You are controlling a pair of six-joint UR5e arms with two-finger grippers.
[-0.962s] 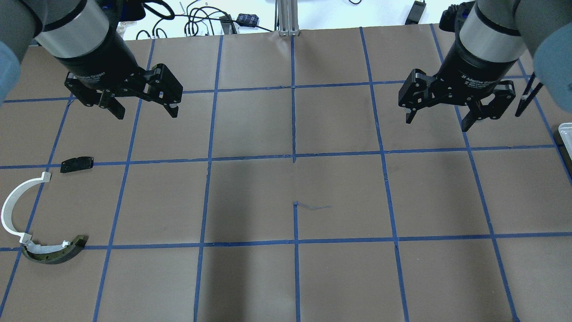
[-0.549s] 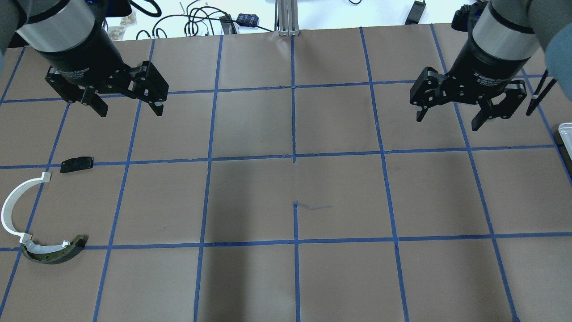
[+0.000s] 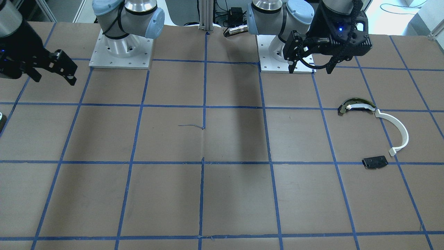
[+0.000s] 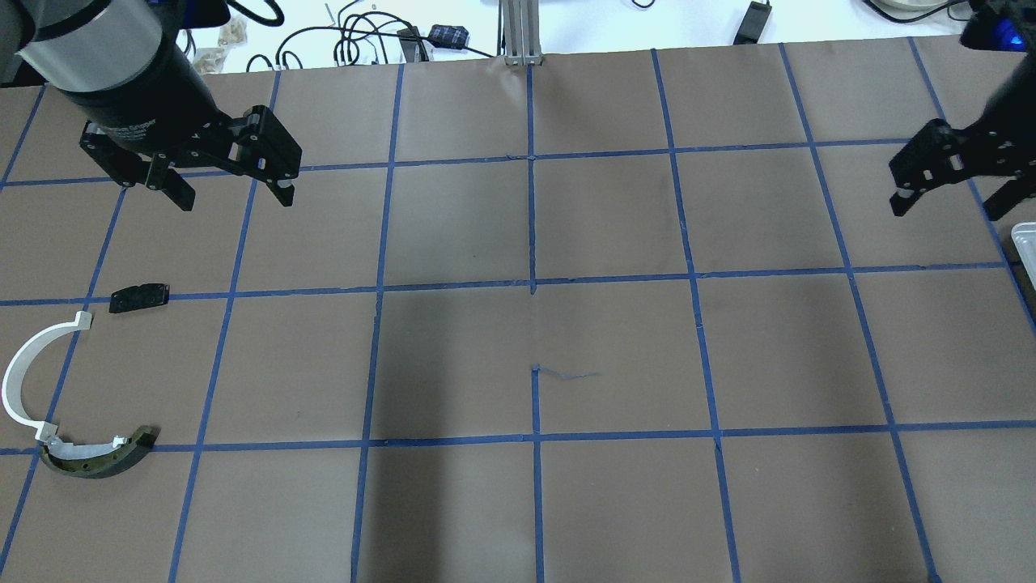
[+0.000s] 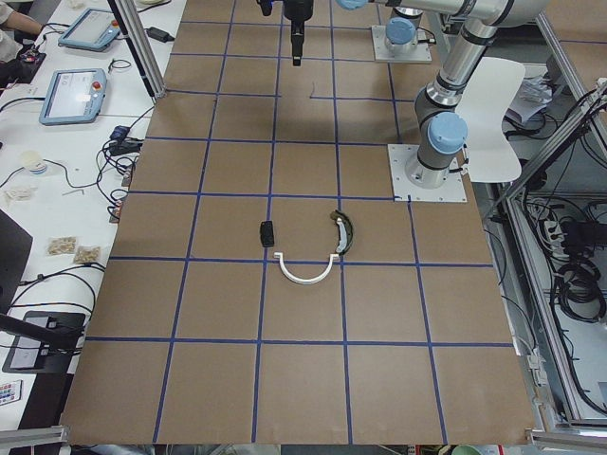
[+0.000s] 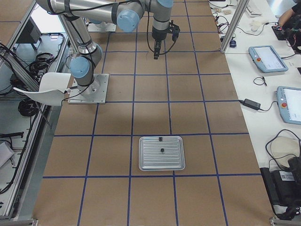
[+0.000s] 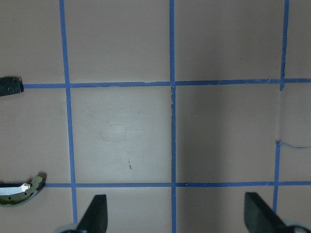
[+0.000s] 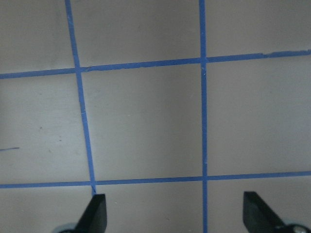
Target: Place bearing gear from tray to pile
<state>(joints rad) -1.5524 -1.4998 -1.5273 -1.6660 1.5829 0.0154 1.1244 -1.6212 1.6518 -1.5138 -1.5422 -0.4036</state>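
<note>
The pile lies at the table's left: a white curved strip (image 4: 23, 374), a dark olive-and-white crescent (image 4: 97, 460) and a small black plate (image 4: 139, 297). They also show in the front view, the strip (image 3: 399, 129), the crescent (image 3: 353, 104) and the plate (image 3: 374, 162). A ribbed metal tray (image 6: 161, 162) sits at the table's right end. Two small dark parts (image 6: 161, 149) lie on it, too small to name. My left gripper (image 4: 235, 196) hangs open and empty beyond the pile. My right gripper (image 4: 948, 209) hangs open and empty beside the tray's edge (image 4: 1025, 236).
The brown table (image 4: 534, 340) is marked with a blue tape grid. Cables and a metal post (image 4: 518, 32) sit past its far edge. Both arm bases (image 3: 121, 52) stand at the robot's side of the table.
My right gripper has moved well to the right, towards the tray's edge. My left gripper has shifted a little to the left. Both have stayed open.
</note>
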